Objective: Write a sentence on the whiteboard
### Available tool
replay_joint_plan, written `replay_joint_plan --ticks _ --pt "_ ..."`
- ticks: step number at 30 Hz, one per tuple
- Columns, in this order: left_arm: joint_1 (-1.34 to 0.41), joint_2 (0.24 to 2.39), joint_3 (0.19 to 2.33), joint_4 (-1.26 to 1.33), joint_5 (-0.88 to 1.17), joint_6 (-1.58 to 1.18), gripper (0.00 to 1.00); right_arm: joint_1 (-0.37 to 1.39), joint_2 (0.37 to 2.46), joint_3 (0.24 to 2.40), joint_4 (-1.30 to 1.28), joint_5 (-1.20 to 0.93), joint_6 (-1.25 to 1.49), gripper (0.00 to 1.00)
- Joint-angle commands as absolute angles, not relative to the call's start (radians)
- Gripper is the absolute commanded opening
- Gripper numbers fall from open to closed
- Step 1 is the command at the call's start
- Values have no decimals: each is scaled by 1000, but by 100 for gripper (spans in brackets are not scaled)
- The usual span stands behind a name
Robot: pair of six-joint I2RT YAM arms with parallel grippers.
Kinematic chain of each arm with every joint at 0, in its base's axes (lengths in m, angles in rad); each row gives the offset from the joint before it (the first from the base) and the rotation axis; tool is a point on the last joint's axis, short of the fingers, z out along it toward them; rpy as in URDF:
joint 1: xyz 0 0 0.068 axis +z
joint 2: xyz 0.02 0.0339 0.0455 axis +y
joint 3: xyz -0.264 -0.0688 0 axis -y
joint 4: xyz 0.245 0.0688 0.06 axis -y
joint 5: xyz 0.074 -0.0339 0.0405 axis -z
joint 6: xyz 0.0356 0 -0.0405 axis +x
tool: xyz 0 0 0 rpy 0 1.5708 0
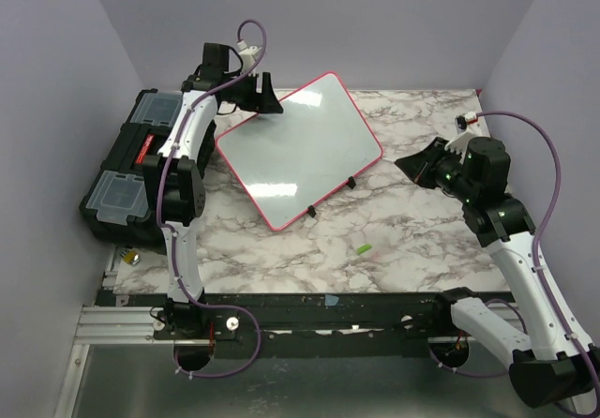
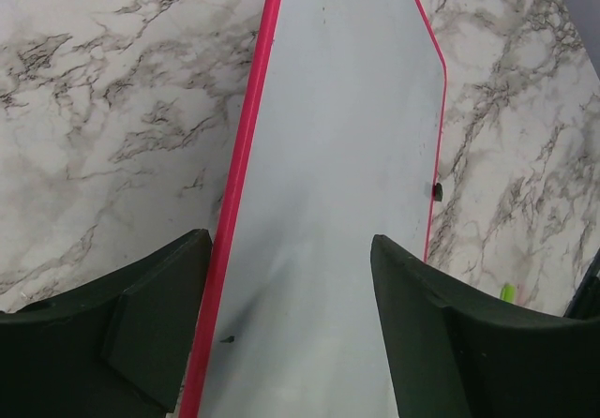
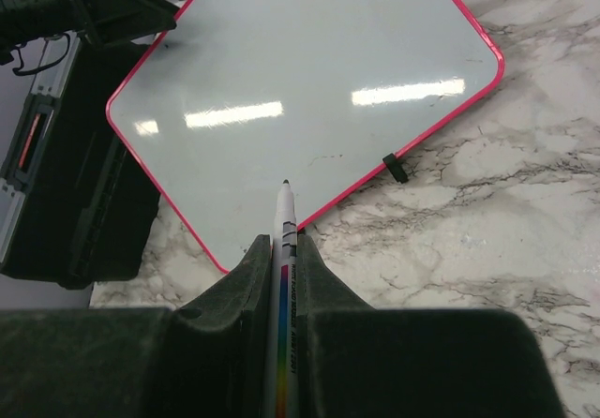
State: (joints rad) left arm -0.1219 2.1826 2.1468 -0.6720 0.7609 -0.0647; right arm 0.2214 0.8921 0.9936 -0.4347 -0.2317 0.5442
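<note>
The whiteboard [image 1: 300,151] lies turned at an angle on the marble table, white with a pink rim. Its face is blank; the sentence is not in view. My left gripper [image 1: 265,99] is at the middle of the board's far left edge, open. In the left wrist view one finger [image 2: 159,315] stands outside the pink rim and the other [image 2: 422,324] over the white face [image 2: 337,156]. My right gripper [image 1: 405,163] hovers to the right of the board, shut on an uncapped white marker [image 3: 285,216] with a rainbow stripe. The marker's tip points at the board.
A black toolbox [image 1: 131,165] with clear lid trays sits at the left, near the board's left corner. A small green cap [image 1: 362,248] lies on the marble in front of the board. Black clip feet [image 1: 352,182] stick out from the board's near edge. Purple walls close in the table.
</note>
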Motion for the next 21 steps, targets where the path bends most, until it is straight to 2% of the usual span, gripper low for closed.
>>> replay_joint_plan --ticks 1,9,21 --pt "-135 2205 2162 -705 805 -37 70 227 893 975 -413 -251 531 1" --pt "-188 2185 2130 -732 811 -5 67 227 892 972 -414 -253 531 1" --pt "-236 2084 1961 -705 852 38 66 227 895 973 -427 -258 534 1"
